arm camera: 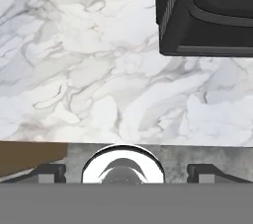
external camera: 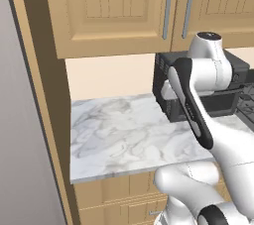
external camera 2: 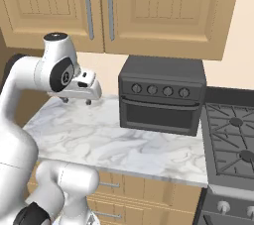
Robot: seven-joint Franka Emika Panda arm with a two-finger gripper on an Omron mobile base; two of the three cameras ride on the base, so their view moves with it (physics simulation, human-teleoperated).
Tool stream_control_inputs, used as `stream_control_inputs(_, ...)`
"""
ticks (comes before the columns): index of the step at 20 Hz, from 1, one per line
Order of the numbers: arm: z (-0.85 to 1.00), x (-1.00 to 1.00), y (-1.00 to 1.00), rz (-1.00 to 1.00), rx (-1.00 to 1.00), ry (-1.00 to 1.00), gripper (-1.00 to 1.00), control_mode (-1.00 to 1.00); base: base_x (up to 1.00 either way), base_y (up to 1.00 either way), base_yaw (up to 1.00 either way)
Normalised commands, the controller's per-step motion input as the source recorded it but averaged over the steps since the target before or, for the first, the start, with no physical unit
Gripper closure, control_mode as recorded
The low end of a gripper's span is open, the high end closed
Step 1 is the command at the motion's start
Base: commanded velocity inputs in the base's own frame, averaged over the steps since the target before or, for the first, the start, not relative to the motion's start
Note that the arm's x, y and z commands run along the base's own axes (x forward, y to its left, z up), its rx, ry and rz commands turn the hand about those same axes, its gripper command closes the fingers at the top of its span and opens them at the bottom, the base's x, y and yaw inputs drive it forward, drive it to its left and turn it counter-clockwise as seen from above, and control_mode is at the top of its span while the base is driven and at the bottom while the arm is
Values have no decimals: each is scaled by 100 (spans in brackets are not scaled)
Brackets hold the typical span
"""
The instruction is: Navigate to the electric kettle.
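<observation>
The electric kettle appears nowhere on the marble counter [external camera: 119, 135] beside the toaster oven [external camera 2: 162, 95] (so the base likely needs more driving), and the gripper [arm camera: 126, 171] hangs spread-fingered, empty, tucked over it for travel.

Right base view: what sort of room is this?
A kitchen, rendered: a marble counter under wooden wall cabinets, a dark toaster oven on it, and a gas stove beside it.

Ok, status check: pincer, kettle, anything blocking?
Pincer open, empty, hovering over marble counter. No kettle sighted here. Black toaster oven on counter beside stove. Nothing in the way.
</observation>
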Motion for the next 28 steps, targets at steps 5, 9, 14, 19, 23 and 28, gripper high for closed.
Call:
stream_control_inputs(5,-40,-92,-1,-1,0,0,-100,-100,0,0,0)
stream_control_inputs(9,-26,-56,0,0,0,0,-100,-100,0,0,0)
stream_control_inputs(14,-2,-7,0,2,0,0,-100,100,-27,-3,17)
stream_control_inputs(19,0,0,0,0,0,0,-100,100,-42,-12,37)
stream_control_inputs(23,0,0,0,0,0,0,-100,100,-41,-13,59)
stream_control_inputs(28,0,0,0,0,0,0,-100,100,-35,0,86)
